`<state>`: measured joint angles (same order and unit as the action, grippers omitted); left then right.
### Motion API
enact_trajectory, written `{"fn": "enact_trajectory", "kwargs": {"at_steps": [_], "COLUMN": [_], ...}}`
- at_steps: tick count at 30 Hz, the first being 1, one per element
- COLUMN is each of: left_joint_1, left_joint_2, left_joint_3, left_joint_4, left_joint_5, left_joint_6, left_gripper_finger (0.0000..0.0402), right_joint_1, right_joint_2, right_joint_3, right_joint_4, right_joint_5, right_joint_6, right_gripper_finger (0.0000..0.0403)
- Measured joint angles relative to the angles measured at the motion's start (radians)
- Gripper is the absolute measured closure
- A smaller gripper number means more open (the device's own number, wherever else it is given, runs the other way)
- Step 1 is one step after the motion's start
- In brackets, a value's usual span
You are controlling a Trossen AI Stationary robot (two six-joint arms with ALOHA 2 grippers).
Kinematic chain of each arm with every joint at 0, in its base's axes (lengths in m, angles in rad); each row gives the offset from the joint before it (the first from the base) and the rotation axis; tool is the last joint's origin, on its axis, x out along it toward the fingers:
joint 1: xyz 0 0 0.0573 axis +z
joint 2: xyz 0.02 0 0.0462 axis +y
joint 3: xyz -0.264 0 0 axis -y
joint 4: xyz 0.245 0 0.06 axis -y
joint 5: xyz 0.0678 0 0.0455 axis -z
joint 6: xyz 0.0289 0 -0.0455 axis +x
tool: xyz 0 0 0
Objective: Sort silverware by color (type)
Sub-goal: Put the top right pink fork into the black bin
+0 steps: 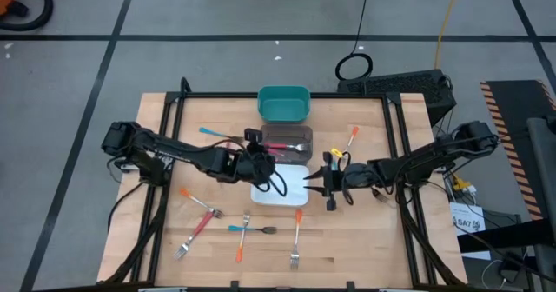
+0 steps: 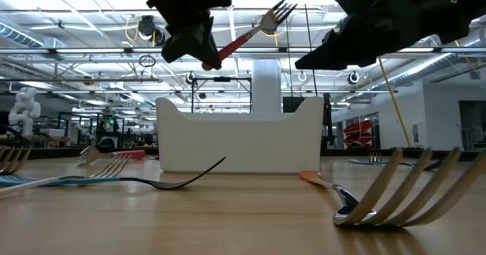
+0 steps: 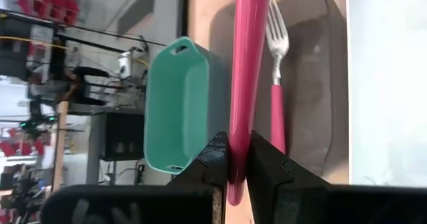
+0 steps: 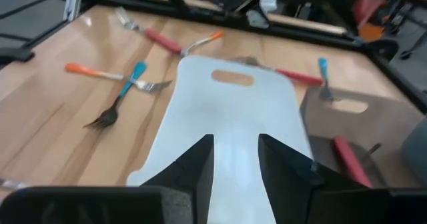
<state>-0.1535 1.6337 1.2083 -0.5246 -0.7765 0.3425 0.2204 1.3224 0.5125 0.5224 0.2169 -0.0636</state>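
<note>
The left end effector (image 3: 239, 159) is pinching the light, stiff, slippery pink fork (image 3: 245, 64) near the end of its handle, while the right end effector (image 4: 235, 159) is hovering spread.

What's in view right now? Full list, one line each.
Teal bin: 1, teal, far edge of the table, centre.
Dark bin: 1, dark, just in front of the teal bin.
White bin: 1, white, in front of the dark bin.
Red fork in bin: 1, red handle, inside the dark bin.
Blue forks: 3, one left of the dark bin, one crossed with an orange fork at the front, one right of the white bin.
Orange forks: 4, one right of the dark bin, three at the front.
Red forks on table: 2, one front left, one left of the bins.
Wooden table: 1, light wood.
Left gripper: shut on a pink fork, by the dark bin.
Right gripper: open, over the white bin.
</note>
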Motion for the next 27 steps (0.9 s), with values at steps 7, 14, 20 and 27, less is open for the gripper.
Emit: {"fn": "enact_trajectory", "kwargs": {"at_steps": [7, 14, 20, 27], "left_joint_1": [0.088, 0.149, 0.186, 0.195], "left_joint_2": [0.0, 0.017, 0.047, 0.131], "left_joint_3": [0.0, 0.001, -0.001, 0.036], "left_joint_4": [-0.004, 0.005, 0.018, 0.002], "left_joint_5": [0.056, 0.148, 0.154, 0.153], "left_joint_6": [0.02, -0.011, -0.005, 0.037], "left_gripper_finger": [0.0373, 0.0373, 0.0362, 0.0356], "right_joint_1": [0.057, 0.122, 0.157, 0.182], "right_joint_2": [0.0, 0.0, 0.0, 0.0], "right_joint_3": [0.0, 0.0, 0.0, 0.001], "right_joint_4": [-0.045, -0.061, -0.067, -0.101], "right_joint_5": [0.04, 0.074, 0.075, 0.113], "right_joint_6": [0.017, 0.026, 0.026, 0.026], "right_gripper_finger": [0.0289, 0.0289, 0.0289, 0.0289]}}
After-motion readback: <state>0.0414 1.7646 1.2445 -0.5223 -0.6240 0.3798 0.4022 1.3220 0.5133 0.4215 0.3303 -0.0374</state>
